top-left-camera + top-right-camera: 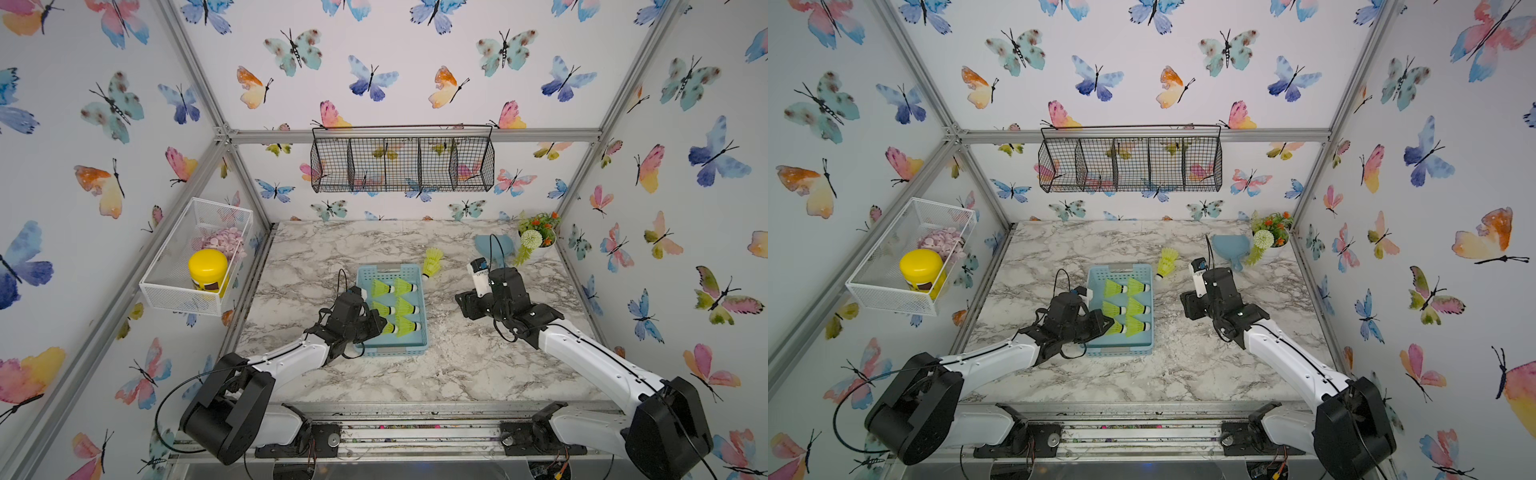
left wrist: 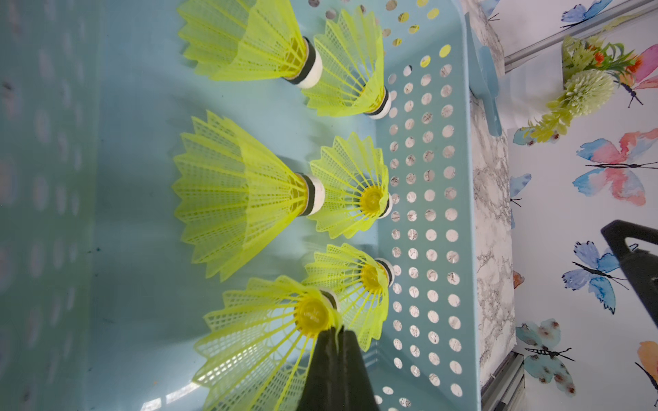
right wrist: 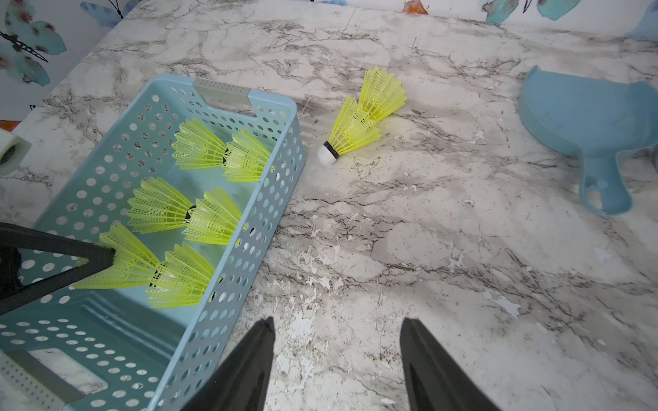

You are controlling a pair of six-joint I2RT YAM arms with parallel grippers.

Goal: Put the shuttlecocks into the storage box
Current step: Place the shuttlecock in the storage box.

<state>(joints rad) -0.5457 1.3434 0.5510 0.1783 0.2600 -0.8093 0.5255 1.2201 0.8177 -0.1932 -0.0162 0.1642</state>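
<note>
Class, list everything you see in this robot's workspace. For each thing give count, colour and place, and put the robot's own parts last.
shuttlecocks in box: six, yellow-green, three rows of two
loose shuttlecocks: two, yellow-green, nested, on the table by the box's far right corner
box: one, light blue, mid-table
scoop: one, blue, table, back right
plant: one, green with orange flowers, back right corner
black basket: one, black wire, back wall
white basket: one, white mesh, left wall
jar: one, yellow, in white basket
pink pieces: a heap, pink, in white basket
table: one, marbled white-grey
left gripper: black, shut on one shuttlecock's skirt, in box
right gripper: black, open, over table right of box
</note>
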